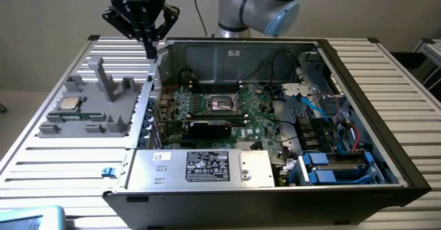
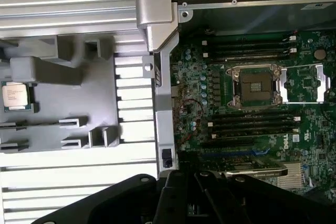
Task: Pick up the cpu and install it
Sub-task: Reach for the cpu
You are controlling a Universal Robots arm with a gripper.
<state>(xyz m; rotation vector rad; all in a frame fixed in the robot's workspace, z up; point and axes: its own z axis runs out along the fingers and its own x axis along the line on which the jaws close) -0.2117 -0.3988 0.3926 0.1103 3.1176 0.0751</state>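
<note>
The cpu (image 1: 69,104), a small square chip with a silver top, lies flat in a pocket of the grey holder tray (image 1: 103,113) at the exterior view's left; the wrist view has the cpu (image 2: 17,96) on the same grey tray (image 2: 73,98). My black gripper (image 1: 150,52) hangs shut in the air above the back corner of the open computer case (image 1: 386,137), between tray and motherboard, holding nothing. The dark square socket (image 1: 222,104) with its metal frame sits on the green motherboard; it appears as the socket (image 2: 255,86) in the wrist view.
The case stands on a white slatted table (image 1: 62,163). Inside are a power supply box (image 1: 206,167), blue drive bays (image 1: 331,170), cables and memory slots (image 2: 249,48). Grey posts (image 1: 102,77) rise from the tray. A blue object (image 1: 31,218) sits at the table's near corner.
</note>
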